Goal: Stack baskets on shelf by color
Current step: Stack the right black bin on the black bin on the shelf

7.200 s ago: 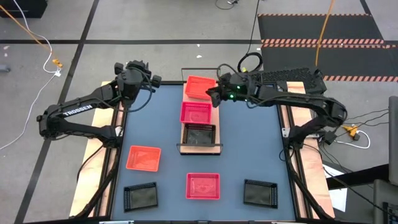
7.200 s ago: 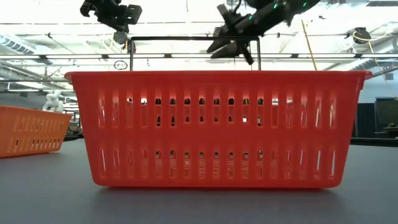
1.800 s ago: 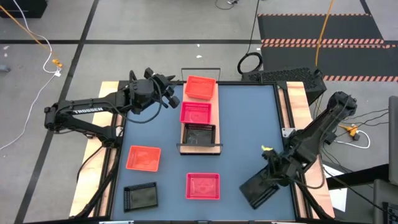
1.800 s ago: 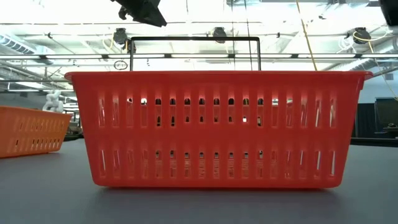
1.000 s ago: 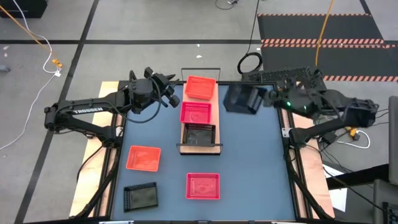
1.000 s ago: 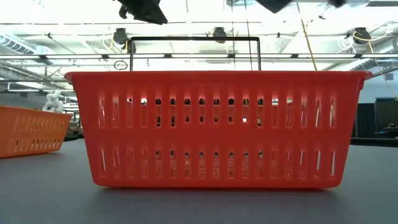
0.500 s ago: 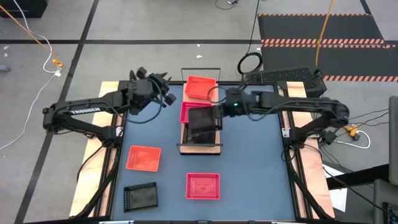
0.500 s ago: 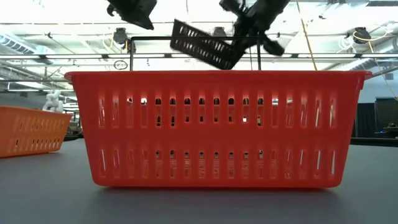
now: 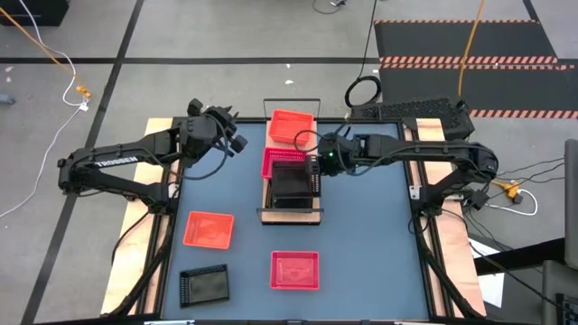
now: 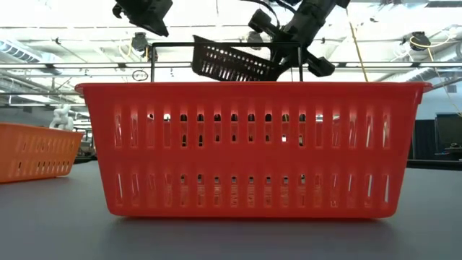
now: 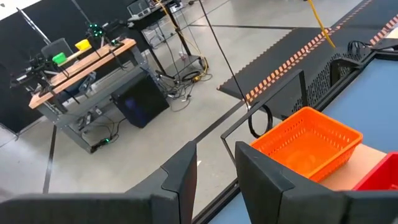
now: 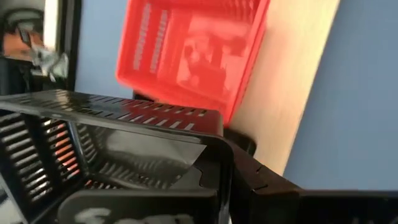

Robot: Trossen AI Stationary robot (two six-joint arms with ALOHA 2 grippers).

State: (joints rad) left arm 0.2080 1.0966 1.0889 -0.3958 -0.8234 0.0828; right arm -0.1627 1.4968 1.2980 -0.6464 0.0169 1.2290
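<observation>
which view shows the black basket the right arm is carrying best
The high view: the black basket sits over the shelf, gripped by the right end effector. The low view shows it tilted in the air; the right wrist view shows its slotted side and inside up close.

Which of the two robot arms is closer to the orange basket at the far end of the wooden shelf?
Right. The right gripper, shut on a black basket, sits just beside and nearer than the orange basket. The left gripper hovers farther off, to the shelf's left.
</observation>
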